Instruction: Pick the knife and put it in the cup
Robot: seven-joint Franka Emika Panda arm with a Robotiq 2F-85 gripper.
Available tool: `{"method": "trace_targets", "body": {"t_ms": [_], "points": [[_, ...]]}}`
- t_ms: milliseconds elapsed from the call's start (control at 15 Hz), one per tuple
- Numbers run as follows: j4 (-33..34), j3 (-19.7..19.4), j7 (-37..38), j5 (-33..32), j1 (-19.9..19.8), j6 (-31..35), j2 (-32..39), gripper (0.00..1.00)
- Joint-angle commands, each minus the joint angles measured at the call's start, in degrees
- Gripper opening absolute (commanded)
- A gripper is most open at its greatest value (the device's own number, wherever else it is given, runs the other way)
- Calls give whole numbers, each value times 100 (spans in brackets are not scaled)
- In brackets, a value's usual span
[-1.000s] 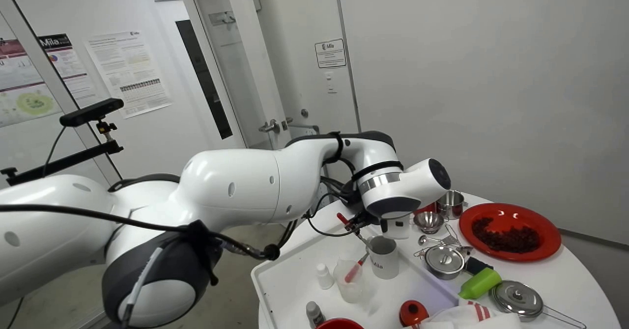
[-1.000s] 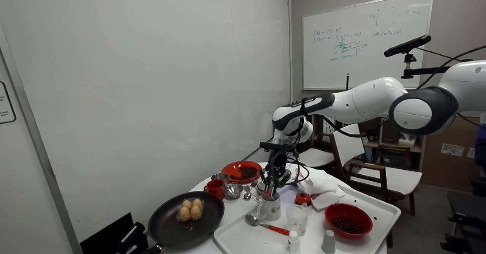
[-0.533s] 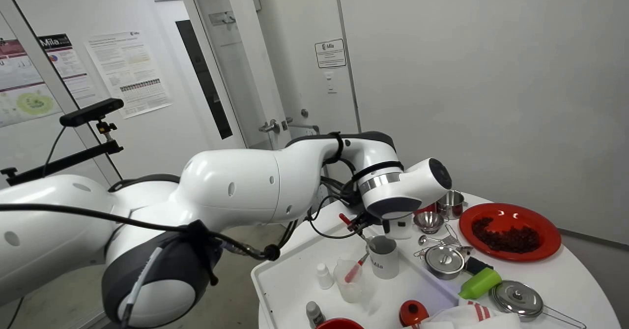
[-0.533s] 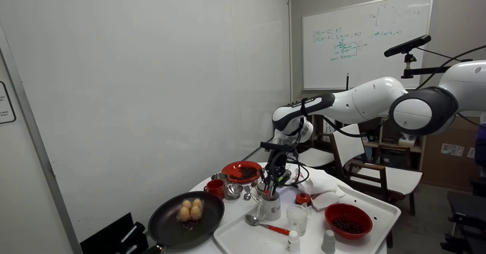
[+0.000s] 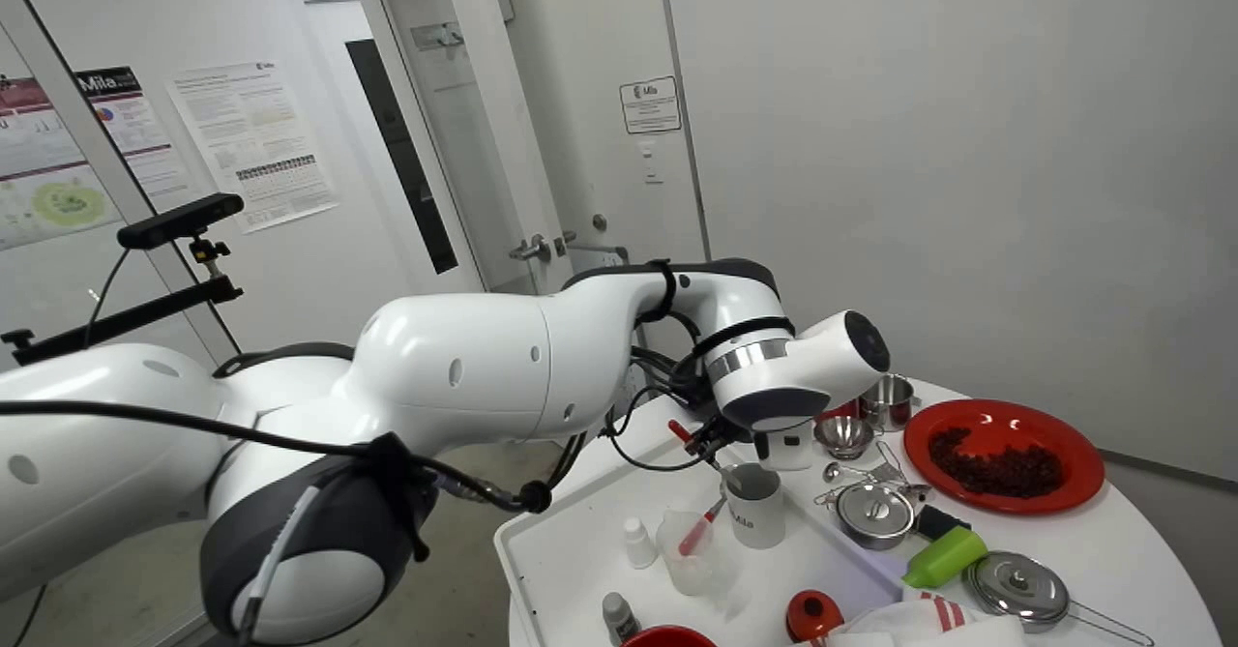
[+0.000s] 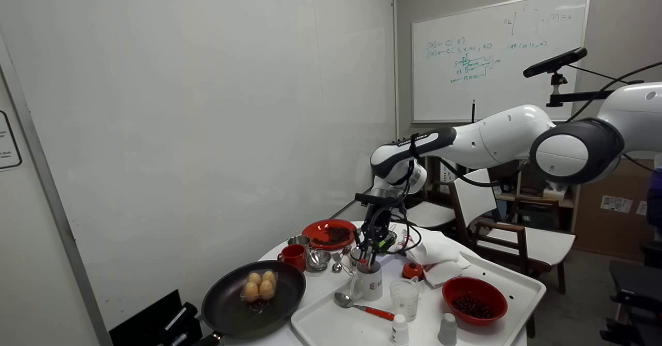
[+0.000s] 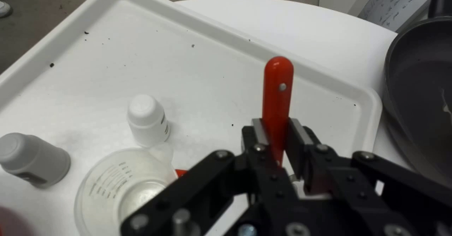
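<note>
The knife's red handle (image 7: 278, 91) stands up between the fingertips of my gripper (image 7: 275, 128) in the wrist view. The gripper is shut on this handle. In an exterior view the handle (image 5: 679, 430) sticks out past the fingers and the blade (image 5: 721, 473) slants down to the mouth of the cup. The cup is a white mug with printed lettering (image 5: 757, 516), upright on the white tray; it also shows in an exterior view (image 6: 370, 286). My gripper (image 6: 366, 253) is just above the mug there. The blade's tip is hard to make out at the mug's opening.
A clear measuring cup (image 6: 405, 299) stands beside the mug. A spoon with a red handle (image 6: 377, 312) lies in front of it. Two small bottles (image 6: 400, 329) (image 6: 448, 329) and a red bowl (image 6: 489, 315) are on the tray (image 6: 320, 325). A black pan (image 6: 227, 310) holds eggs.
My gripper and the knife shifted very slightly between one second and half a second ago. Since then nothing has visibly moved.
</note>
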Motion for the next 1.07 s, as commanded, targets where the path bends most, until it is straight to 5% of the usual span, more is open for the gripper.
{"method": "trace_targets", "body": {"t_ms": [0,67,133,267,333,600,667,1000], "points": [[27,-33,1,30,10,-25,0,19],[27,-33,1,30,10,-25,0,19],[27,-33,1,30,10,-25,0,44],[26,-33,2,29,11,-25,0,51],[26,-33,2,29,11,-25,0,34],[26,-33,2,29,11,-25,0,51],[26,-33,2,29,11,-25,0,76],[-193,-321,-386,-485,363,508,-532,100]]}}
